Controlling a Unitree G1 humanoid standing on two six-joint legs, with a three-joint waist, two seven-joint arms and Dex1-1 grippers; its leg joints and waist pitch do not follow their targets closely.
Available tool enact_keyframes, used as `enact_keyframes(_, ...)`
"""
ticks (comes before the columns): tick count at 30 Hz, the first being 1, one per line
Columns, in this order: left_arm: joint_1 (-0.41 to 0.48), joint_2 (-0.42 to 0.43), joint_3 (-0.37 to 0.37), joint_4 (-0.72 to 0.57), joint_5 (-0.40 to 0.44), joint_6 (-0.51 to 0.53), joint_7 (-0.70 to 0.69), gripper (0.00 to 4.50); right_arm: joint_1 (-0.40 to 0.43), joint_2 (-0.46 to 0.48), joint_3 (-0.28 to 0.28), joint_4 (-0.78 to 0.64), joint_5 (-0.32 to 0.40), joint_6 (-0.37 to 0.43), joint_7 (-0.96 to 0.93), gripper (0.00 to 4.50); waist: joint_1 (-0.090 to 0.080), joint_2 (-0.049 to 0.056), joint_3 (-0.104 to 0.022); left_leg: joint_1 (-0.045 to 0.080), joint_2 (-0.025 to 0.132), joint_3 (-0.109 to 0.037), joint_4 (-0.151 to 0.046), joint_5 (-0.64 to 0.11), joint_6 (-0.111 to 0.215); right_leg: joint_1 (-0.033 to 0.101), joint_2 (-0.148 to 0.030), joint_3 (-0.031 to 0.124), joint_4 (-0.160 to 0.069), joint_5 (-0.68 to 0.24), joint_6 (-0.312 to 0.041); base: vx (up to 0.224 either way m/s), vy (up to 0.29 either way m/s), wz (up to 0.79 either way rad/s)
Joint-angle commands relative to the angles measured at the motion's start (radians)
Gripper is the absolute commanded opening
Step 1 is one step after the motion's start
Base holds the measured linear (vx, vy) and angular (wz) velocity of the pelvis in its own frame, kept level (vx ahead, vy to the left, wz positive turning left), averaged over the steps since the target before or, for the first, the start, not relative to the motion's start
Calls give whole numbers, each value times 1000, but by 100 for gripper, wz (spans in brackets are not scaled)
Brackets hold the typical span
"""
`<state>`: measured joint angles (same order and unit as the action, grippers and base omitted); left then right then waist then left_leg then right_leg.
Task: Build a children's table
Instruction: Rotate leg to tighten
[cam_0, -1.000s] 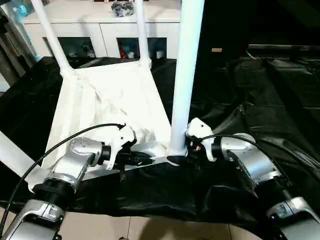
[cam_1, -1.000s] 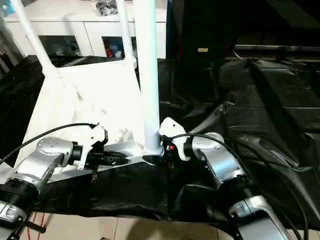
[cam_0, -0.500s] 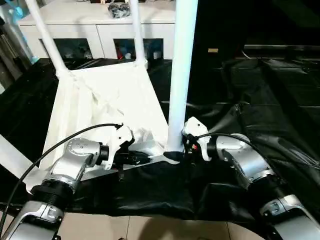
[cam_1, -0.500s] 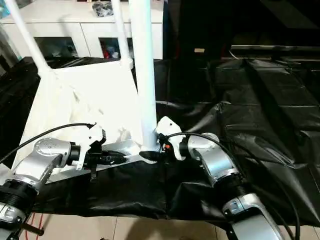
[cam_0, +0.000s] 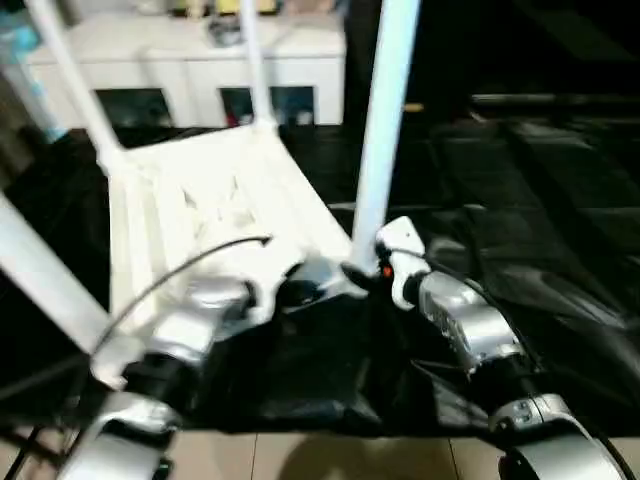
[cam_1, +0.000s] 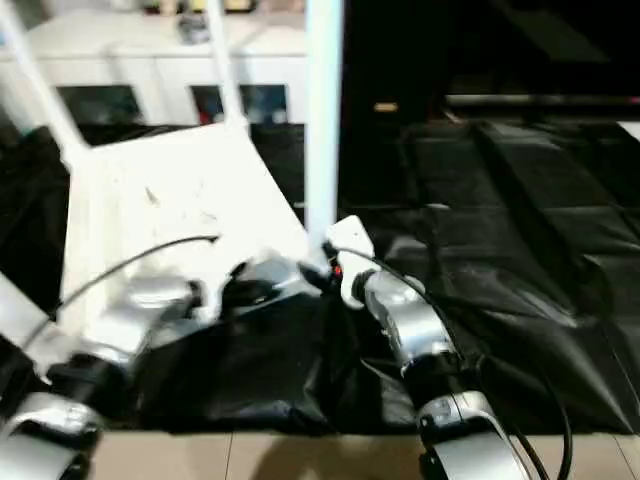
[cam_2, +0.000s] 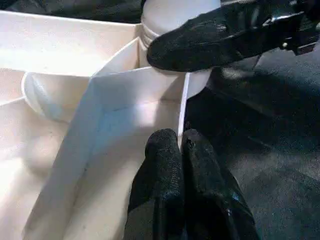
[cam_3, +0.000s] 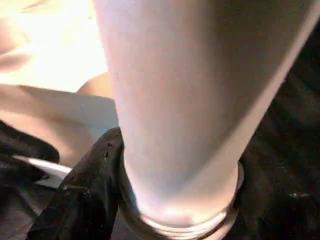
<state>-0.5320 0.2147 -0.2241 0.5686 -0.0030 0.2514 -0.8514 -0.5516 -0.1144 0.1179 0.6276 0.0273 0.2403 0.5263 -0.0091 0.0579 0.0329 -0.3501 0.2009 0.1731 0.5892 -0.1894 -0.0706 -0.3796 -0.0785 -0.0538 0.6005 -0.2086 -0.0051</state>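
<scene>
1. Right gripper is clamped round the base of the near leg, at its corner socket.
2. Left gripper pinches the upturned tabletop's edge, fingers together.
3. Your risk: twisting the leg may drag the tabletop across the black sheet if that pinch slips.

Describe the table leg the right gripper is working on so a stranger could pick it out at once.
Find the upturned white tabletop on the black sheet. At its near corner on the robot's right stands a leg. Unlike the other legs, the right gripper clasps its base.
</scene>
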Motion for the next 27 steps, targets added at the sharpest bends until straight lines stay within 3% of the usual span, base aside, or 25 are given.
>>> enact_keyframes(1, -6, -74, -65, 26, -7, -6, 19, 0, 16, 91, 87, 7, 30, 27, 92, 347, 6, -3, -38, -1, 17, -14, -84, -347, 0, 26, -52, 34, -87, -317, -183, 0, 0, 0)
enact_keyframes(2, -3, -66, -63, 18, -9, -10, 3, 0, 18, 79, 87, -11, 37, 31, 124, 354, 7, -12, -39, 0, 14, -10, -81, -345, 15, 27, -52, 36, -90, -325, -188, 0, 0, 0)
enact_keyframes(5, 14, -29, -58, -14, -17, -24, -59, 0, 24, 25, 98, -61, 44, 21, 212, 373, 10, -13, -42, -5, 16, -11, -82, -309, 28, 32, -54, 37, -88, -315, -187, 0, 0, 0)
enact_keyframes(7, 27, -6, -52, -31, -22, -41, -98, 0, 24, -12, 110, -86, 40, 7, 260, 390, 11, -16, -47, -10, 18, -9, -79, -270, 41, 36, -54, 38, -83, -250, -199, 0, 0, 0)
enact_keyframes(9, 37, 14, -50, -45, -27, -40, -127, 0, 31, -50, 129, -115, 44, -6, 326, 390, 13, -13, -49, -6, 18, -5, -75, -229, 53, 33, -54, 39, -78, -187, -221, 0, 0, 0)
enact_keyframes(10, 47, 42, -52, -56, -32, -54, -169, 0, 41, -101, 152, -149, 52, -20, 418, 390, 16, -21, -51, -8, 18, -3, -71, -204, 64, 38, -52, 38, -75, -153, -231, 0, 0, 0)
enact_keyframes(13, 66, 92, -51, -78, -55, -66, -250, 0, 57, -182, 181, -200, 71, -37, 568, 390, 33, -16, -55, -12, 19, -2, -66, -141, 96, 45, -52, 35, -64, -69, -249, 0, 0, 0)
enact_keyframes(14, 69, 100, -50, -82, -60, -67, -264, 0, 59, -193, 183, -207, 75, -38, 588, 390, 39, -14, -56, -14, 22, 1, -63, -111, 117, 44, -50, 33, -55, -4, -267, 0, 0, 0)
enact_keyframes(15, 77, 122, -41, -97, -81, -62, -311, 0, 60, -221, 180, -221, 85, -39, 647, 390, 40, -12, -56, -12, 23, 2, -62, -106, 119, 42, -51, 33, -55, 2, -271, 0, 0, 0)
enact_keyframes(16, 79, 131, -38, -103, -88, -61, -330, 0, 58, -231, 179, -224, 89, -39, 667, 390, 49, -21, -60, -10, 24, 2, -60, -92, 121, 45, -52, 32, -50, 10, -276, 0, 0, 0)
enact_keyframes(17, 84, 148, -34, -113, -98, -67, -364, 0, 56, -248, 176, -230, 95, -37, 706, 375, 52, -20, -61, -9, 24, 3, -58, -82, 124, 44, -52, 33, -48, 22, -278, 0, 0, 0)
enact_keyframes(18, 85, 159, -32, -117, -102, -67, -382, 0, 54, -260, 176, -234, 100, -35, 732, 365, 53, -28, -62, -11, 25, 4, -56, -62, 136, 43, -50, 33, -44, 61, -285, 0, 0, 0)
enact_keyframes(19, 86, 165, -30, -120, -102, -66, -392, 0, 53, -266, 177, -237, 103, -34, 746, 357, 58, -23, -62, -13, 24, 3, -55, -49, 140, 42, -50, 31, -41, 74, -287, 0, 0, 0)
enact_keyframes(21, 86, 188, -31, -122, -103, -65, -419, 0, 49, -284, 187, -243, 104, -46, 775, 347, 62, -29, -61, -15, 26, 4, -53, -50, 140, 37, -49, 31, -40, 65, -286, 0, 0, 0)
enact_keyframes(22, 86, 189, -31, -122, -103, -65, -421, 0, 49, -285, 188, -244, 104, -46, 777, 347, 65, -27, -60, -15, 26, 4, -53, -58, 137, 36, -50, 31, -40, 50, -285, 0, 0, 0)
enact_keyframes(23, 87, 208, -35, -124, -106, -66, -443, 0, 48, -297, 199, -252, 105, -54, 799, 322, 68, -24, -54, -12, 28, 4, -57, -105, 117, 32, -51, 31, -47, -30, -272, 0, 0, 0)
enact_keyframes(26, 88, 217, -32, -123, -108, -71, -455, 0, 53, -309, 217, -269, 101, -54, 835, 311, 68, -24, -49, -10, 29, 4, -63, -154, 83, 31, -51, 32, -53, -106, -256, 0, 0, 0)
enact_keyframes(27, 87, 220, -30, -122, -108, -74, -457, 0, 56, -309, 223, -273, 98, -52, 843, 289, 68, -26, -49, -10, 28, 3, -63, -160, 70, 31, -52, 34, -54, -118, -247, 0, 0, 0)
